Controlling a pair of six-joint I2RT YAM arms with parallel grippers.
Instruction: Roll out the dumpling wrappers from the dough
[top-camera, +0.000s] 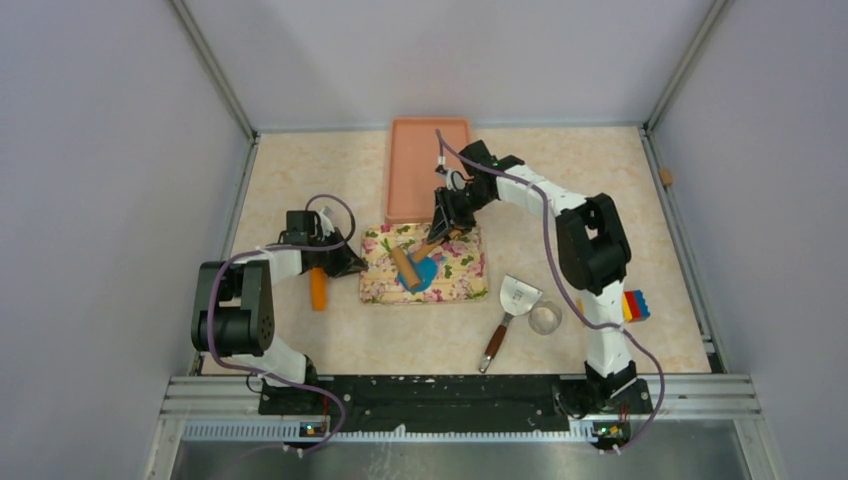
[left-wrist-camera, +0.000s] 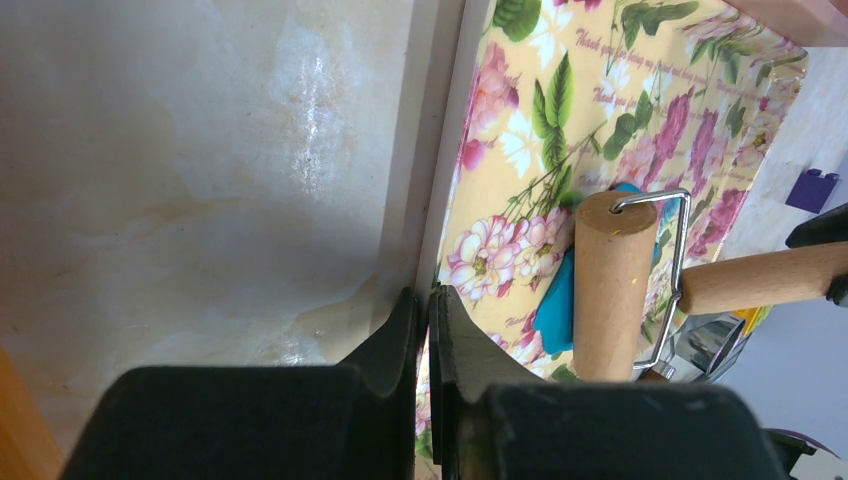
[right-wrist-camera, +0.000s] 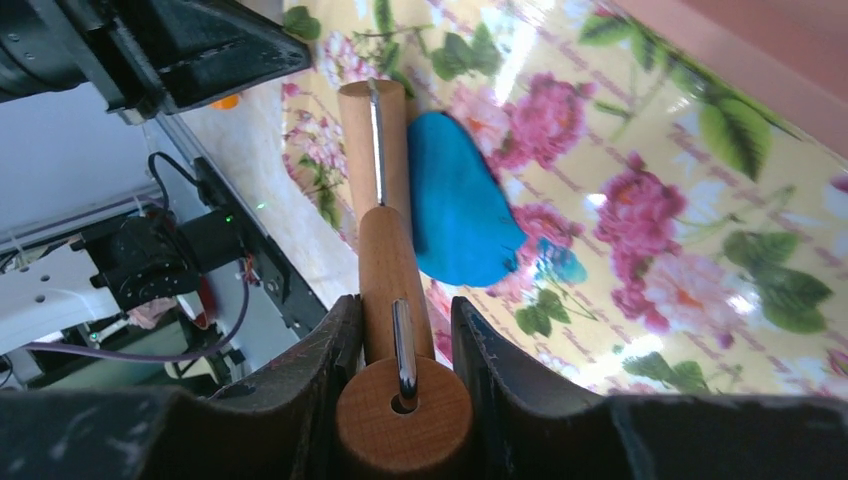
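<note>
The blue dough (top-camera: 422, 273) is a flattened oval lump on the floral mat (top-camera: 455, 272). It also shows in the right wrist view (right-wrist-camera: 455, 210) and the left wrist view (left-wrist-camera: 555, 305). The wooden roller (top-camera: 405, 264) rests on the dough's left edge. My right gripper (top-camera: 446, 226) is shut on the roller's handle (right-wrist-camera: 390, 265), seen between its fingertips in the right wrist view (right-wrist-camera: 405, 305). My left gripper (top-camera: 350, 265) is shut on the mat's left edge (left-wrist-camera: 430, 300). No round wrapper disc shows.
A pink tray (top-camera: 428, 135) stands behind the mat. A metal spatula (top-camera: 510, 305) and a ring cutter (top-camera: 545, 318) lie right of the mat. A toy brick (top-camera: 635, 305) is by the right arm. An orange object (top-camera: 318, 288) lies left of the mat. A purple block (left-wrist-camera: 812, 188) lies right of the mat.
</note>
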